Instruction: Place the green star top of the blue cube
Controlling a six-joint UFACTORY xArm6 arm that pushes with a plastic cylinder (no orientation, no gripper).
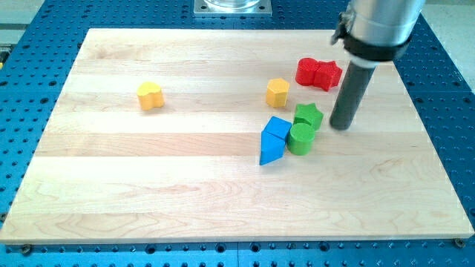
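Observation:
The green star (309,115) lies right of the board's middle. The blue cube (277,127) sits just left of and below it, nearly touching. A blue triangular block (271,149) touches the cube's lower side. A green cylinder (301,139) sits right below the star, touching it and beside the blue blocks. My tip (341,126) rests on the board just right of the green star, a small gap apart.
Two red blocks (318,73) lie touching at the view's upper right, above my tip. A yellow hexagonal block (277,92) sits above the blue cube. A yellow heart-like block (150,96) lies at the left. The wooden board (148,185) rests on a blue perforated table.

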